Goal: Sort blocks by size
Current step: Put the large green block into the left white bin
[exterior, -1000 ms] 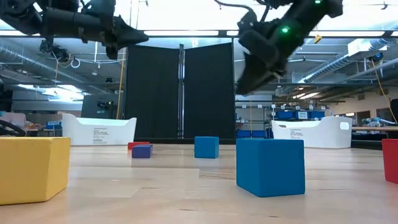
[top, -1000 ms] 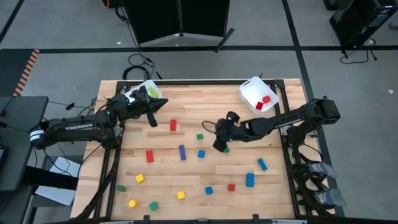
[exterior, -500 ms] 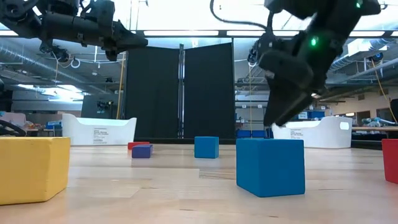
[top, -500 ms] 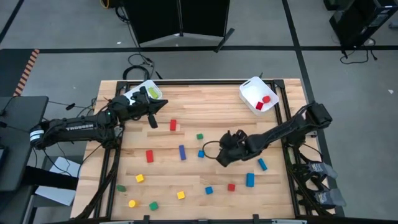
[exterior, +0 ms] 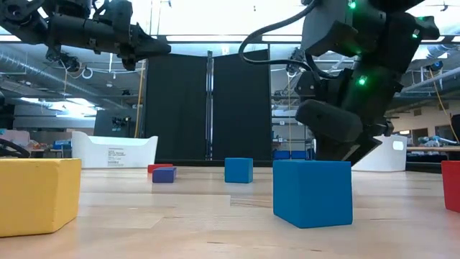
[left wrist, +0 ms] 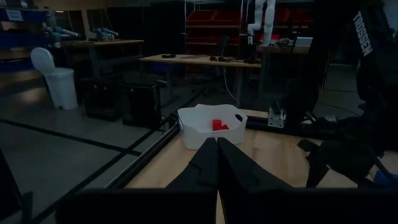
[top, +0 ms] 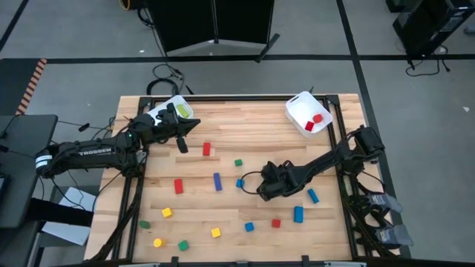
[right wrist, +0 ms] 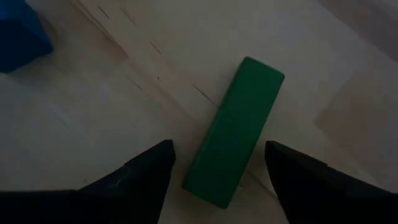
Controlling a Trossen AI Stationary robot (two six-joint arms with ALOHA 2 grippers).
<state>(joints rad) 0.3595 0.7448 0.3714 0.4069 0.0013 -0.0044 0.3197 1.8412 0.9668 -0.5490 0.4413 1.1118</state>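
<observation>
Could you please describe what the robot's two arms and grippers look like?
Both arms are dark, jointed and slim. The left arm carries white TROSSEN lettering and a white band near its base. The right arm trails a looping black cable and shows green indicator lights in the low view. Each gripper has two dark, tapered fingers.
</observation>
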